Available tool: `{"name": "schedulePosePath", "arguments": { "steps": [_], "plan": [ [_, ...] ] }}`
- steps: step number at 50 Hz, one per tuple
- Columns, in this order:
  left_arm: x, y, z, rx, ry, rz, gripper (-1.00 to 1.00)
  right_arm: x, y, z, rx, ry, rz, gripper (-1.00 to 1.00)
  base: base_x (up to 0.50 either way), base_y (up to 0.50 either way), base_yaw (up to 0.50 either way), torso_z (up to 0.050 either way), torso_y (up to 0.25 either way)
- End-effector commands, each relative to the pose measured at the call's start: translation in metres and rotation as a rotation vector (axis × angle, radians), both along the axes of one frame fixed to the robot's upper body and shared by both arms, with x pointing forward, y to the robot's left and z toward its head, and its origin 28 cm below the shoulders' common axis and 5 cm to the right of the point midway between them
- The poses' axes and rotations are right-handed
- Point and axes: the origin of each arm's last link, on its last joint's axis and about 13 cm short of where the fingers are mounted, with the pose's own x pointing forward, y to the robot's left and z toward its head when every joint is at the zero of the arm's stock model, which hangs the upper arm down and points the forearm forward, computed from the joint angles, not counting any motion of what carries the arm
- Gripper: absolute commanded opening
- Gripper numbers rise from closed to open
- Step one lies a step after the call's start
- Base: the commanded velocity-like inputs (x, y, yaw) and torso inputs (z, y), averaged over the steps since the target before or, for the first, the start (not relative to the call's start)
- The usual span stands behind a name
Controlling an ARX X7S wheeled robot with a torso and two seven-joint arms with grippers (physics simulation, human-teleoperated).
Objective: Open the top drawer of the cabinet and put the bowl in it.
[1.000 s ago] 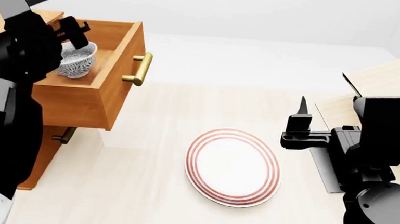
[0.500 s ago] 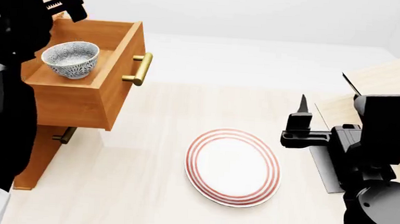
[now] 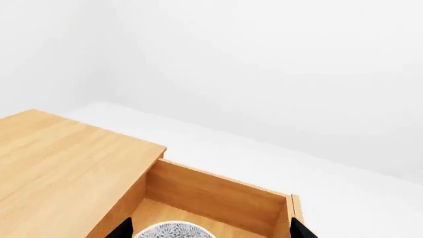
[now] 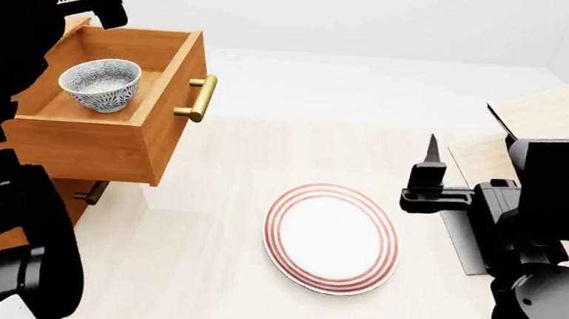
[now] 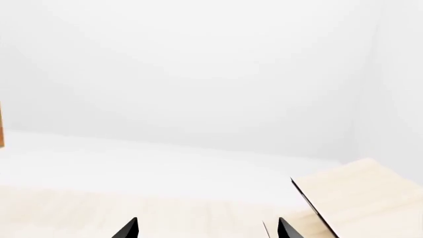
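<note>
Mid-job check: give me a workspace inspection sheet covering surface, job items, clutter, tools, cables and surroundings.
Surface: pale wood table, flat and level.
Job's things: top drawer of the cabinet pulled open; bowl upright inside it, touching no tool. A lower drawer's brass handle shows below; that drawer looks shut.
Clutter: white plate with red rings at mid-table; pale board rack on the robot's right.
Tools: left tool open, empty, above the drawer with the bowl below; right tool open, empty, over the table near the rack.
Cables: nothing seen.
Surroundings: plain white floor and walls.
</note>
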Motion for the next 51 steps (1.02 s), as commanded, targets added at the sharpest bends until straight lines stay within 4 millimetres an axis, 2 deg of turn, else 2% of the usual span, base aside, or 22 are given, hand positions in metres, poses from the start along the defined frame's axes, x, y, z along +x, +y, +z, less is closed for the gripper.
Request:
{"name": "schedulePosePath", "arguments": {
  "steps": [1, 13, 27, 38, 51],
  "plan": [
    [-0.036, -0.008, -0.011, 0.044, -0.015, -0.095, 1.0, -0.006, -0.001, 0.001, 0.005, -0.018, 0.005, 1.0, 0.0, 0.0, 0.0, 0.0, 0.0],
    [-0.087, -0.01, -0.027, 0.096, -0.076, -0.204, 1.0, -0.016, 0.001, 0.008, 0.006, -0.05, 0.008, 1.0, 0.0, 0.0, 0.0, 0.0, 0.0],
    [-0.15, -0.014, -0.006, 0.169, -0.211, -0.286, 1.0, -0.036, 0.005, 0.037, -0.037, -0.144, 0.016, 1.0, 0.0, 0.0, 0.0, 0.0, 0.0],
    [-0.174, -0.019, -0.006, 0.196, -0.271, -0.321, 1.0, -0.056, 0.008, 0.051, -0.059, -0.22, 0.03, 1.0, 0.0, 0.0, 0.0, 0.0, 0.0],
    [-0.189, -0.019, -0.001, 0.181, -0.326, -0.334, 1.0, -0.071, 0.011, 0.06, -0.074, -0.279, 0.05, 1.0, 0.0, 0.0, 0.0, 0.0, 0.0]
  ]
}}
